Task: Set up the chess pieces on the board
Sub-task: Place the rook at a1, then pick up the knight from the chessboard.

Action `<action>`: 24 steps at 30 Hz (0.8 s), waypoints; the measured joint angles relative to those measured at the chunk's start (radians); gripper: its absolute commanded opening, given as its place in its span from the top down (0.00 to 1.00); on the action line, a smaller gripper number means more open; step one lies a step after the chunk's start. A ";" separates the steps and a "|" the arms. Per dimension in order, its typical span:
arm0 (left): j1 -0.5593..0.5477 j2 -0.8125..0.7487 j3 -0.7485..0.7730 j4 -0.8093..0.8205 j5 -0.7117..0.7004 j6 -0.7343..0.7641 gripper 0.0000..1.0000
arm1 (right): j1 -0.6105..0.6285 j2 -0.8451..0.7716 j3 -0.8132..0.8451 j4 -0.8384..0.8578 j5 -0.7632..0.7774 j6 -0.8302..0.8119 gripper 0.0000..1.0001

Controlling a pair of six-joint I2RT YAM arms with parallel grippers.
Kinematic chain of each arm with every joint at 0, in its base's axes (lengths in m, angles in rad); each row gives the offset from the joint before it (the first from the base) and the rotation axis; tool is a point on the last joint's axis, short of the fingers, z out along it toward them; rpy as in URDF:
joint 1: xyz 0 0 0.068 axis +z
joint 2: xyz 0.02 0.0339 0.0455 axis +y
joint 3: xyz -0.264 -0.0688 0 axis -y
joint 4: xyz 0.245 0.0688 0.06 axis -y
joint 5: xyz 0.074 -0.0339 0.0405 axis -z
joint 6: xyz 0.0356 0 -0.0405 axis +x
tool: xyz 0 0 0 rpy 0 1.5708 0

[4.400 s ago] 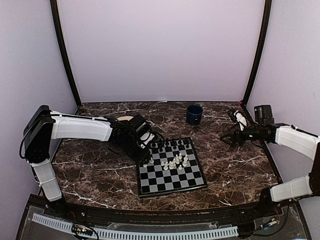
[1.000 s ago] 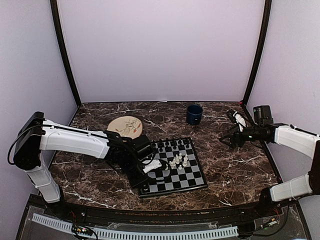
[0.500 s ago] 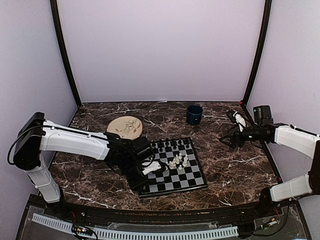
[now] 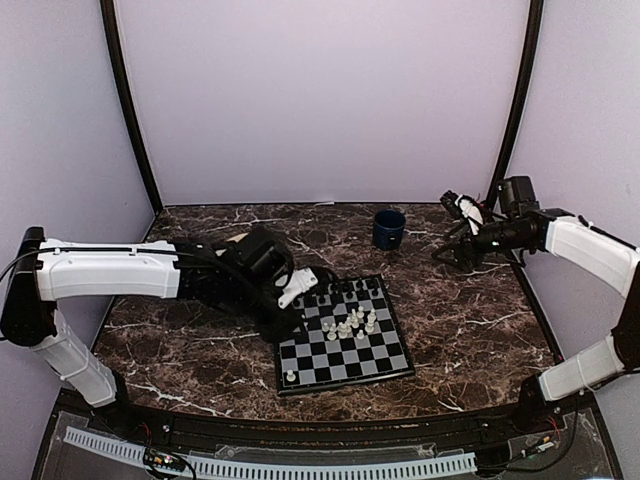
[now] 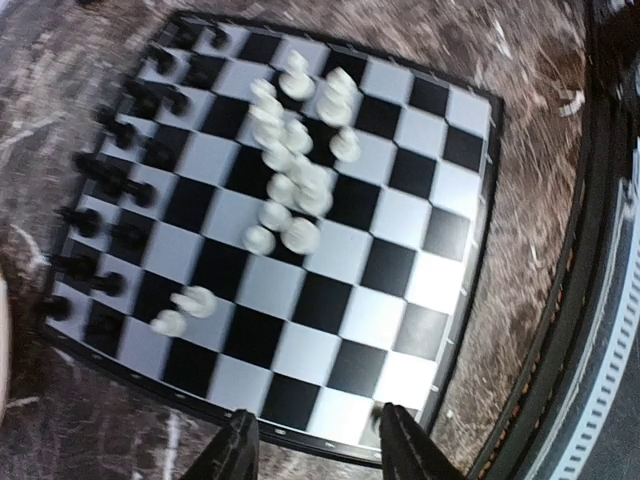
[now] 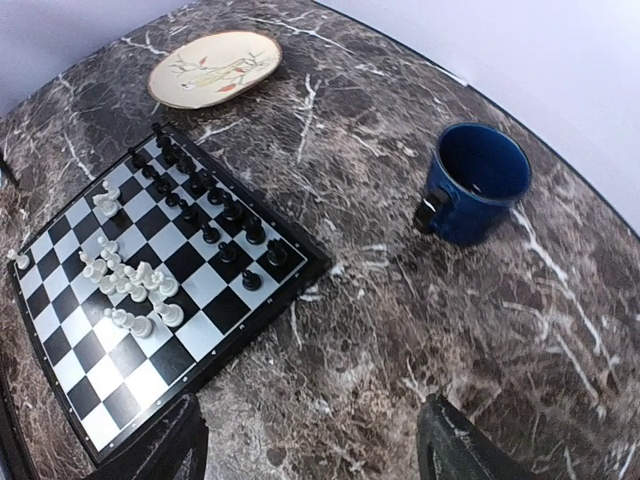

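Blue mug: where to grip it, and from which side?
Take the blue mug by its rim wall, straight from above, one finger inside, on the side away from the handle. It stands upright with the mouth open.

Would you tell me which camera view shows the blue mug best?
The right wrist view: the blue mug appears large, handle and interior visible. Top external shows it small and distant; left wrist misses it.

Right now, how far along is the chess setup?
Done: the black pieces line the board's far two rows, and one white piece stands in the near-left corner. In hand: nothing; the left hand is open. Left: the white cluster mid-board.
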 measured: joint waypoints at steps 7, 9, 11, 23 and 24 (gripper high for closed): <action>0.208 -0.097 0.011 0.231 -0.108 0.010 0.31 | 0.229 0.156 0.218 -0.123 0.109 -0.055 0.43; 0.241 -0.101 0.010 0.302 -0.143 0.023 0.33 | 0.289 0.232 0.299 -0.168 0.145 -0.062 0.47; 0.264 -0.101 0.003 0.372 -0.172 0.033 0.35 | 0.332 0.305 0.376 -0.203 0.167 -0.062 0.52; 0.521 -0.128 -0.143 0.526 -0.159 -0.122 0.45 | 0.575 0.634 0.705 -0.319 0.267 -0.020 0.60; 0.541 -0.136 -0.143 0.532 -0.153 -0.137 0.45 | 0.595 0.660 0.728 -0.325 0.274 -0.014 0.60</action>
